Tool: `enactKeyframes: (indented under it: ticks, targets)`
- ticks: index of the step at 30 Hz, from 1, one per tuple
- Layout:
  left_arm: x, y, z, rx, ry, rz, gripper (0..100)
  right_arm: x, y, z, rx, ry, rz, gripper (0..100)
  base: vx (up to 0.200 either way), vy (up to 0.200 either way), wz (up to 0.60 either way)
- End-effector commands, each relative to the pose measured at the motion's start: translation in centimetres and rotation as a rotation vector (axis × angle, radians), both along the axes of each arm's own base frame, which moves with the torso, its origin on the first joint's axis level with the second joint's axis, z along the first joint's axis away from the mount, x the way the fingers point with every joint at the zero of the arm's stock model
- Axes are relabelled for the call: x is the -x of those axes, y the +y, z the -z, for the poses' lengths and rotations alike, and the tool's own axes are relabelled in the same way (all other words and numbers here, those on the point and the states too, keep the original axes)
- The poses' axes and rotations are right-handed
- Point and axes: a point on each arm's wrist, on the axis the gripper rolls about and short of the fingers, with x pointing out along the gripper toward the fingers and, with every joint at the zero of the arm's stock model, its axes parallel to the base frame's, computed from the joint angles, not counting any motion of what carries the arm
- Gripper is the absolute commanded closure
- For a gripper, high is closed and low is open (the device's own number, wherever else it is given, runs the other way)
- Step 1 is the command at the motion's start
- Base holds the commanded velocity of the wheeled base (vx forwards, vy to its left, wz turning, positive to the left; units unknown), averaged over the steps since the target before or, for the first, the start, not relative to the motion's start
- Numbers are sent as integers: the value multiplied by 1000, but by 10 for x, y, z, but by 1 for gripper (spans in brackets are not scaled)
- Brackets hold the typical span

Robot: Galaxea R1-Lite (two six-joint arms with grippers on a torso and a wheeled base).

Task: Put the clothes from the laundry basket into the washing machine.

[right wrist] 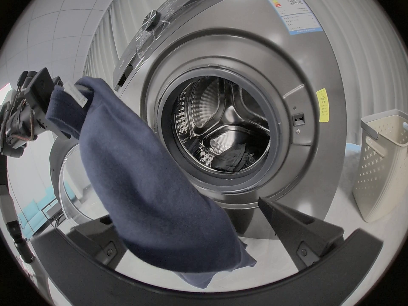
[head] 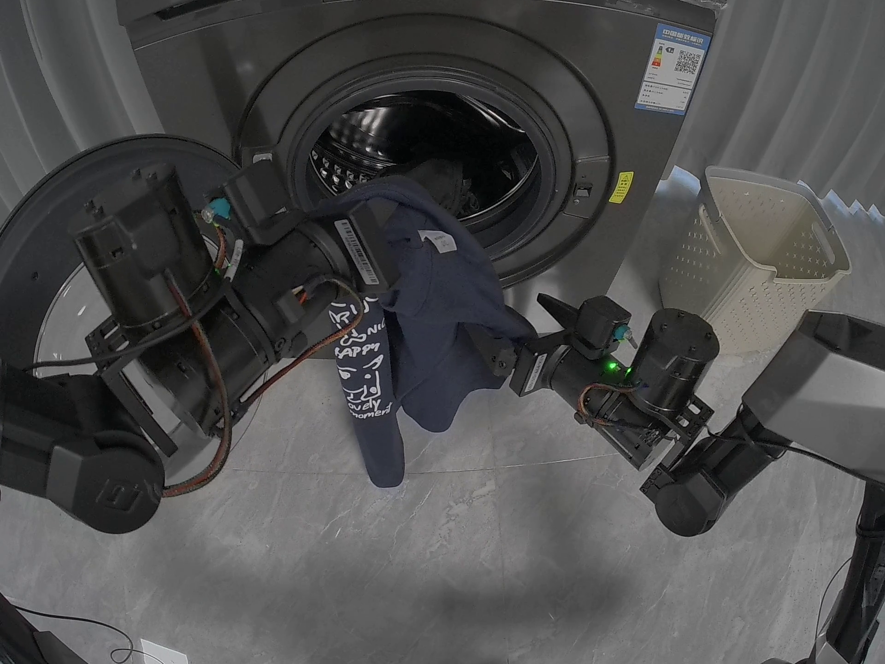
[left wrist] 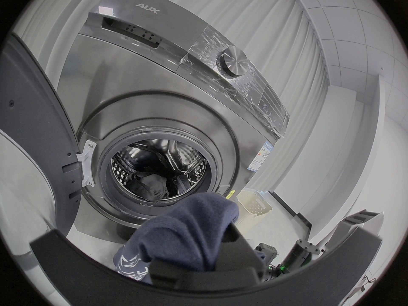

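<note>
A navy garment with white print hangs in front of the washing machine's open drum. My left gripper is shut on its top edge, level with the drum's lower rim; the cloth bunches over the fingers. My right gripper stands open at the garment's lower right side. The cloth drapes over one of its fingers, while the other finger is bare. Dark clothes lie inside the drum. The cream laundry basket stands to the machine's right.
The machine's round door is swung wide open on the left, behind my left arm. Grey tiled floor spreads in front of the machine. Pale curtains hang behind it.
</note>
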Motion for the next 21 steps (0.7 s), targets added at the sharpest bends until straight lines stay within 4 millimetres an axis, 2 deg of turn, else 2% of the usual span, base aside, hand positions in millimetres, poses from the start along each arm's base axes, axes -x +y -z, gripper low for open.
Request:
enactKeyframes:
  ticks: [1, 4, 5, 9, 13, 16, 17, 18, 21]
  targets:
    - [0, 1, 0, 1, 0, -1, 100, -7, 8, 10, 1, 5, -10, 0, 0, 0, 0]
    - [0, 1, 1, 0, 1, -1, 100, -7, 10, 7, -5, -5, -16, 0, 0, 0, 0]
    - [0, 1, 1, 0, 1, -1, 100, -7, 11, 6, -9, -11, -20, 100, 0, 0, 0]
    - [1, 2, 13, -27, 33, 0, 100, 1, 20, -15, -50, -76, -67, 100, 0, 0, 0]
    - [2, 5, 26, -65, 71, 30, 100, 21, 24, -35, -71, -104, -107, 100, 0, 0, 0]
    - [1, 6, 31, -78, 84, 49, 100, 39, 20, -49, -82, -117, -129, 100, 0, 0, 0]
    - [1, 6, 31, -79, 85, 47, 100, 40, 20, -49, -81, -115, -131, 100, 0, 0, 0]
    - [-1, 9, 33, -84, 90, 41, 100, 51, 17, -54, -86, -115, -147, 100, 0, 0, 0]
    - [-2, 9, 32, -83, 85, 45, 100, 60, 14, -58, -94, -117, -159, 100, 0, 0, 0]
